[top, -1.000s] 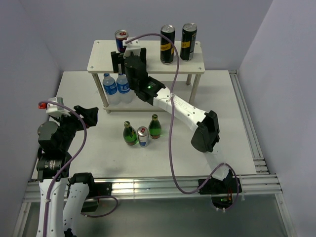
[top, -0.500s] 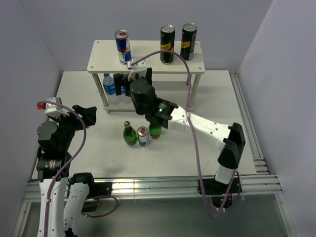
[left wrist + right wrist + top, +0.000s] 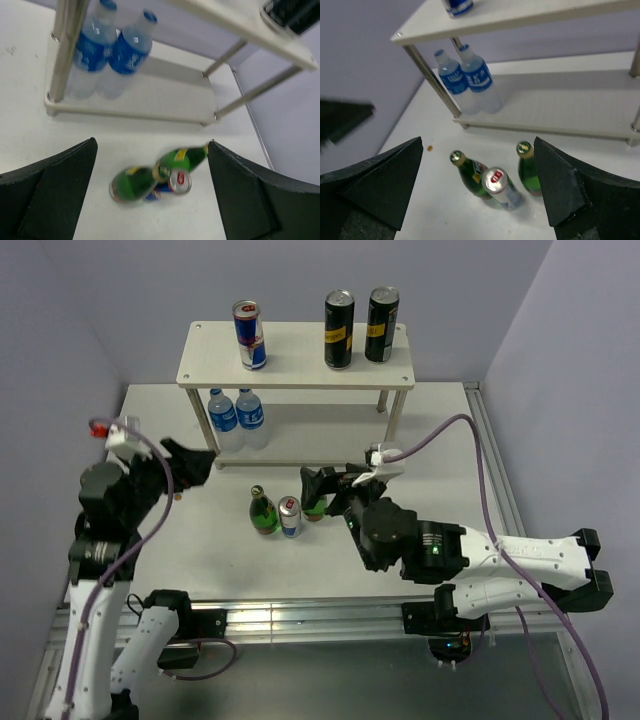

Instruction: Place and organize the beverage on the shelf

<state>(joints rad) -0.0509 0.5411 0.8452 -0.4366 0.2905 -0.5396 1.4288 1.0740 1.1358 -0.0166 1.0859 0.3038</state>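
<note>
White table (image 3: pixel 450 460), lilac walls. Shelf (image 3: pixel 300 365) at far side: top board holds silver-blue can (image 3: pixel 249 335) at left, black cans (image 3: pixel 339 329) at right, all upright. Green bottles (image 3: pixel 263 511) and second silver-blue can (image 3: pixel 289 517) stand on table before shelf, long axes vertical, necks up (row runs left-right). Right gripper (image 3: pixel 330 488) spread wide, empty, high above table. Left gripper (image 3: pixel 190 462) also agape, empty, well apart. Right wrist view shows bottle caps and can lid; only top view shows black cans whole.
</note>
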